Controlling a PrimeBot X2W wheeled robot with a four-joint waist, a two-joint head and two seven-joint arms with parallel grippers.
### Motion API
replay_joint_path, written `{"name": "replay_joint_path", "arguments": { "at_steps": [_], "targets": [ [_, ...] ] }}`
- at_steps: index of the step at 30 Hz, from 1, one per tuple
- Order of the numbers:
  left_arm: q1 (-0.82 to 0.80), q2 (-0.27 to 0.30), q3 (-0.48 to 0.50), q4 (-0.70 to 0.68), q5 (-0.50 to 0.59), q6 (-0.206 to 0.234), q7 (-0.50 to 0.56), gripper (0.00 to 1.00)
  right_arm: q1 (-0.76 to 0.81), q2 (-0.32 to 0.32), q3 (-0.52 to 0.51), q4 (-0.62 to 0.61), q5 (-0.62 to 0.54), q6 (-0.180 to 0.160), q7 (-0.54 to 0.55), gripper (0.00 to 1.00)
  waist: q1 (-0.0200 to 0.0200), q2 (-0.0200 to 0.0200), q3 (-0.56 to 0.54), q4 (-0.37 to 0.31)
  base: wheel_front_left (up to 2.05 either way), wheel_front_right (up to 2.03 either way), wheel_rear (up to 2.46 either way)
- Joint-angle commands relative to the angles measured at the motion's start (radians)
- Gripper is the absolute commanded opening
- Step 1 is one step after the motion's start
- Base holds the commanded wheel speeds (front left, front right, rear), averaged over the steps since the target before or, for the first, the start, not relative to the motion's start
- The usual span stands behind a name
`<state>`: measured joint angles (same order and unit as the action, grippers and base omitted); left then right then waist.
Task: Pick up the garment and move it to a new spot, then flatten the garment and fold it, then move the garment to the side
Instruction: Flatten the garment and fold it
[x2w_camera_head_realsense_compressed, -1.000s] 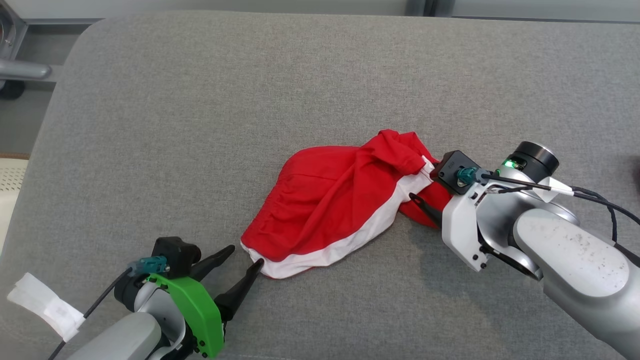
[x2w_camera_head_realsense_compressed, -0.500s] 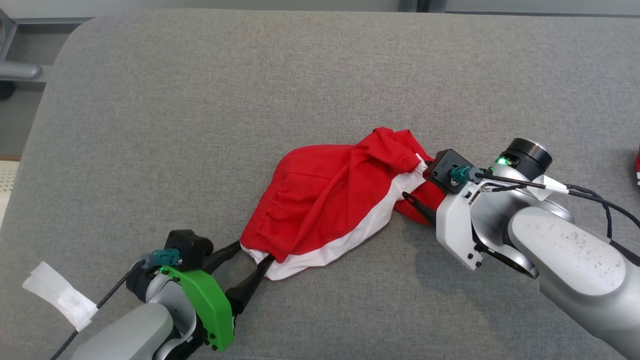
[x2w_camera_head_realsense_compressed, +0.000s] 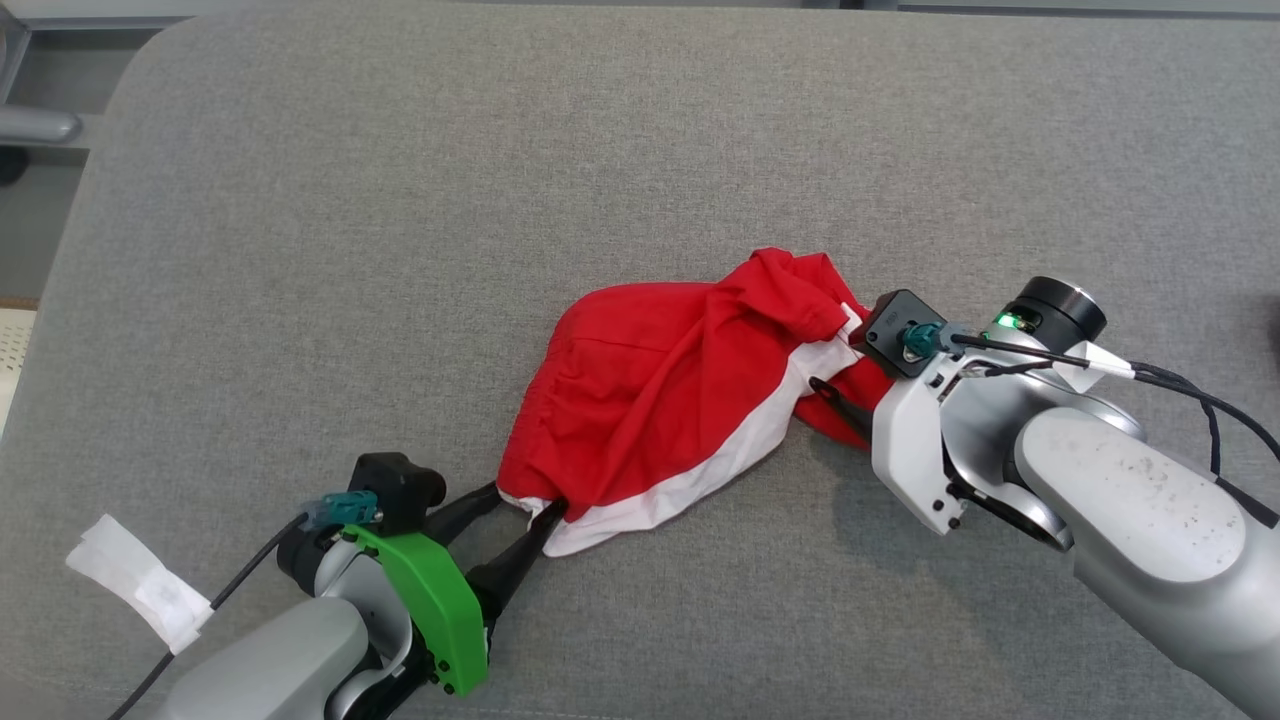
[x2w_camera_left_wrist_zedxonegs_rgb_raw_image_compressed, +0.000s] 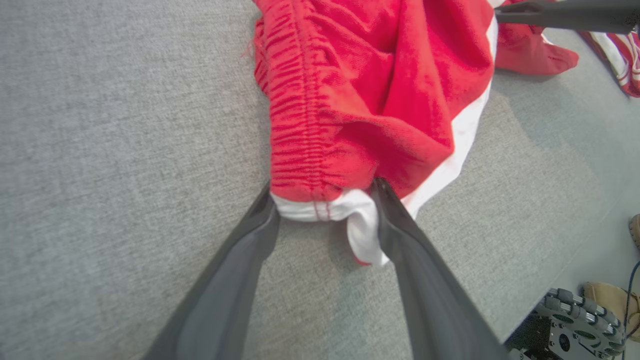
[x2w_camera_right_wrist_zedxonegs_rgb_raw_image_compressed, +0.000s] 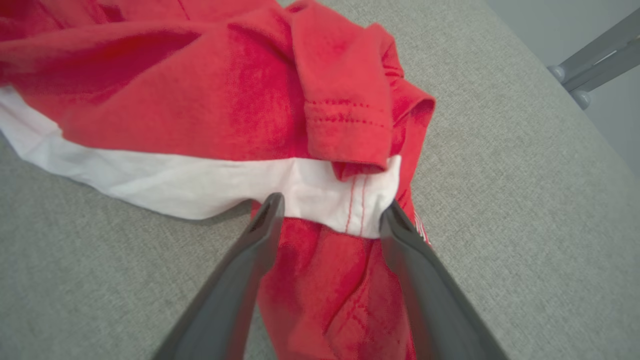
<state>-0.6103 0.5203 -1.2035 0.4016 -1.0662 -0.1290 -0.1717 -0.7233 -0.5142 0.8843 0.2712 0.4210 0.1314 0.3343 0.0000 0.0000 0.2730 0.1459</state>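
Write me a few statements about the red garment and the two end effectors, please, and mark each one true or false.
1. The red garment lies bunched on the grey cushion. True.
2. The left end effector hangs well clear of the garment. False: its open fingers flank the white corner at the waistband end.
3. The right end effector has its fingers spread around a white hem at the garment's other end. True.
4. The garment is folded into a neat flat rectangle. False: it is twisted and rumpled, not yet flattened.
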Motion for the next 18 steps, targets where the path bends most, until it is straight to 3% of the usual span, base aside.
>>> {"name": "replay_joint_path", "arguments": {
  "at_steps": [1,2,11,18],
  "targets": [
    [-0.023,-0.006,-0.009,-0.003,-0.020,-0.002,-0.013,0.40,-0.005,0.004,-0.009,0.008,0.013,-0.001,-0.001,0.00,0.0000,0.0000,0.002,0.000,0.00,0.00,0.00],
    [-0.025,-0.010,-0.013,-0.007,-0.031,-0.002,-0.016,0.00,-0.002,0.007,-0.016,0.012,0.019,-0.001,-0.004,0.00,0.0000,0.0000,0.002,0.000,0.00,0.00,0.00],
    [-0.041,0.034,-0.041,-0.063,-0.101,-0.002,-0.046,0.00,0.026,-0.007,-0.094,-0.011,0.080,-0.002,-0.038,0.00,0.0000,0.0000,-0.011,-0.015,0.00,0.00,0.00],
    [-0.004,0.158,0.009,-0.251,-0.183,-0.002,-0.080,0.00,0.161,-0.036,-0.332,-0.140,0.210,-0.001,-0.066,0.00,0.0000,0.0000,-0.052,-0.033,0.00,0.00,0.00]
  ]
}}
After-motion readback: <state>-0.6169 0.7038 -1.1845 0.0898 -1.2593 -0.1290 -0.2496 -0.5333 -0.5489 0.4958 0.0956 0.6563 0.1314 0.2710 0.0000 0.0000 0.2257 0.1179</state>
